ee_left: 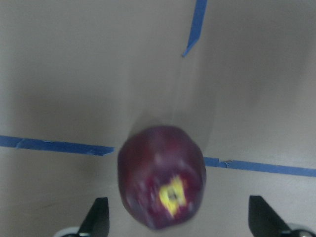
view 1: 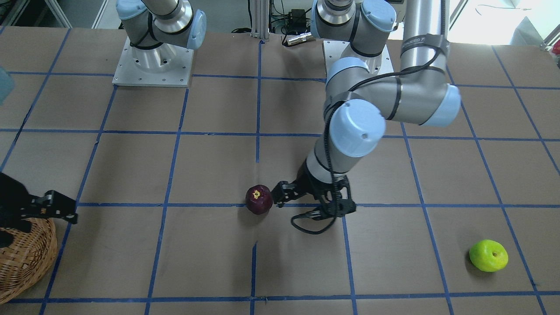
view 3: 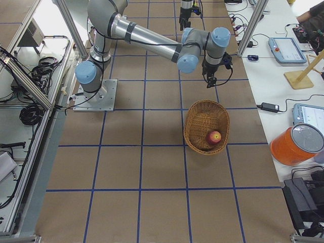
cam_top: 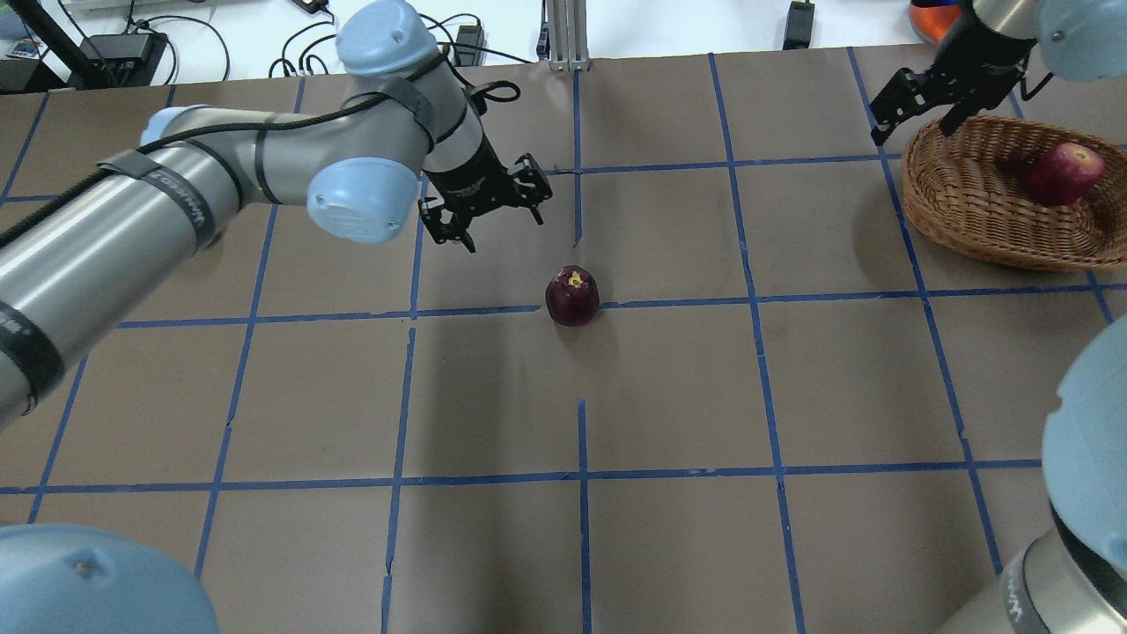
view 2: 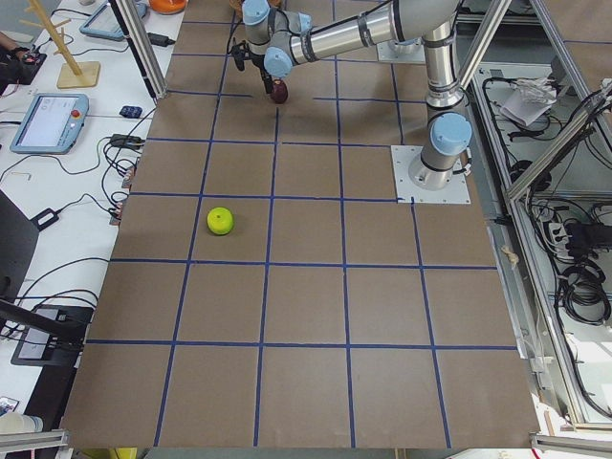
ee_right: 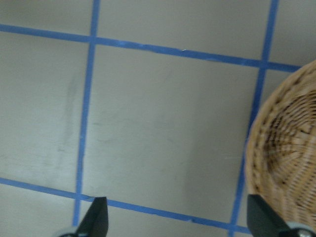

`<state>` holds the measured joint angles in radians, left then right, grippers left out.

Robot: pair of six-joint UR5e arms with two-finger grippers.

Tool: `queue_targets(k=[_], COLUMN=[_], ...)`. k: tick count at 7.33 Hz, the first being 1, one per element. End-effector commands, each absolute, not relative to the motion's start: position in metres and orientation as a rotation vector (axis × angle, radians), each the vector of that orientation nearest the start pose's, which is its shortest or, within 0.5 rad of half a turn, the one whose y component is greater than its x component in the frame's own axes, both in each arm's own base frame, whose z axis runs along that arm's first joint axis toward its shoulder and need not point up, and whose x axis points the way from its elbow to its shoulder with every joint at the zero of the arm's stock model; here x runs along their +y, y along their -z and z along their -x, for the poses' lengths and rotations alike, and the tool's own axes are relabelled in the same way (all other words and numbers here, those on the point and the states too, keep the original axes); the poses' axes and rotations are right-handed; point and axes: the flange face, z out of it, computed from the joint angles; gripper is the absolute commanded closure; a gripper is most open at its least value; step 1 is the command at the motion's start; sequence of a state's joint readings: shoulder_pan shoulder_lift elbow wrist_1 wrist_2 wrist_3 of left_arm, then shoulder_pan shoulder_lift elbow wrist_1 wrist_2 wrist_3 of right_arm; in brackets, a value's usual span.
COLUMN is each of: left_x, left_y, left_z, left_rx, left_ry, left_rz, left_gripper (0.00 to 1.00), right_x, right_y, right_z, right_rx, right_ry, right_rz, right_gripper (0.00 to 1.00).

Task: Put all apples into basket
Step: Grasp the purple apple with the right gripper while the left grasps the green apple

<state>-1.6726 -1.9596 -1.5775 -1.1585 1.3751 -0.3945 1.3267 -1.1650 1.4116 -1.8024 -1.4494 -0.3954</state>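
Apples, three in all, listed for you from the robot's side outward.

Item one: dark maroon apple (cam_top: 572, 297), mid-table, sitting on a blue tape line (cam_top: 669, 302), its yellow stem dimple facing up. It rests on the brown table (cam_top: 669, 396), free of any grip.

Item two: left gripper (cam_top: 497, 224), just beyond that apple and to its left, and apart from it in the overhead view. Its jaws are spread wide and hold nothing. From its wrist camera you see the maroon apple low in the view between the two fingers (ee_left: 98, 215), blurred.

Item three: lime green apple (view 1: 488, 255), far side of the table, well to the left, alone inside a grid square, well apart from both grippers.

Item four: woven basket (cam_top: 960, 211), far right corner of the table. You find the red apple (cam_top: 1065, 173) lying inside it, toward its right wall.

Item five: right gripper (cam_top: 914, 128), at the basket's far left rim, jaws spread wide with nothing between them. Its wrist camera shows you bare table and tape lines, with the basket's rim at the right edge.
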Motion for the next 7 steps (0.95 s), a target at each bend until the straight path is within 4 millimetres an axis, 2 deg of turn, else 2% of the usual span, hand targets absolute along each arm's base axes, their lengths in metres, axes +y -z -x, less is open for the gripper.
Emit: queue_targets(k=[1,2,3,4,5,6,7], left_x=[-0.629,-0.635,-0.637,-0.644,-0.655,-0.662,-0.670], left_y=[-0.327,-0.324,-0.326,-0.327,-0.314,-0.295,-0.283], left_z=[0.064,-0.002,-0.054,-0.108,-0.158,-0.190,-0.204], left_rx=[3.220,3.199,3.155,3.142,3.113,3.106,3.098], left_ry=[-0.119,-0.098,-0.082,-0.001,0.096,0.129,0.147], left_rz=[0.329,0.198,0.071,-0.009,-0.045,-0.020,-0.008], left_gripper=[0.00,0.00,0.00,0.00,0.00,0.00,0.00], right_x=[-0.630,-0.616,-0.592,-0.568,-0.549,-0.543,-0.539], right_y=[-0.353,-0.340,-0.318,-0.309,-0.292,-0.276,-0.262], right_z=[-0.129,-0.211,-0.274,-0.315,-0.337,-0.335,-0.340], right_rx=[2.997,3.002,3.001,3.007,3.017,3.055,3.040], right_ry=[0.041,0.100,0.102,0.120,0.077,0.077,0.071], right_rz=[0.077,-0.060,-0.106,-0.164,-0.209,-0.227,-0.244], right_gripper=[0.00,0.00,0.00,0.00,0.00,0.00,0.00])
